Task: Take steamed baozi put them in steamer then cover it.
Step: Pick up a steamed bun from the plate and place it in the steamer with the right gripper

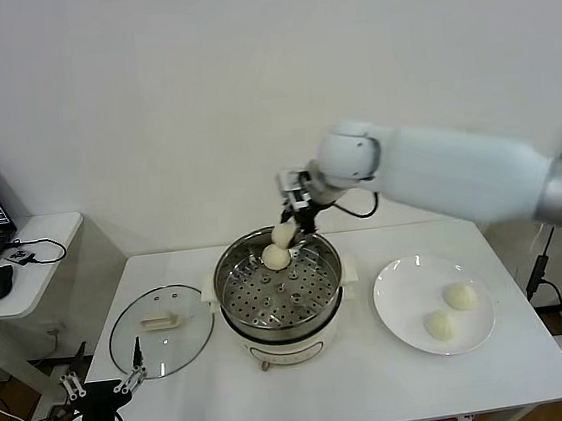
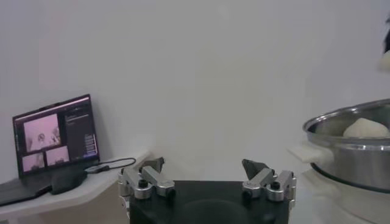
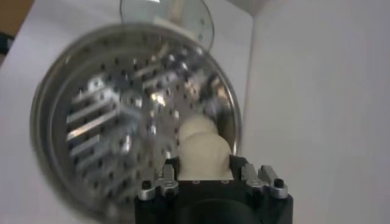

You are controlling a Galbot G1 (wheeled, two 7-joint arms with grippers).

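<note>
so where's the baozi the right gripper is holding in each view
Head view: held baozi sits in the right gripper, above the steamer's far rim.
Left wrist view: only a sliver of it shows at the right edge.
Right wrist view: between the fingers, low centre.
Shared landmark: the baozi already in the steamer.

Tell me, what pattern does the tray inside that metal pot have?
The tray inside the pot is shiny silver metal dotted all over with small round holes; the right wrist view shows it best.

text: none legible | laptop screen (image 2: 56, 135): content unreadable
</note>
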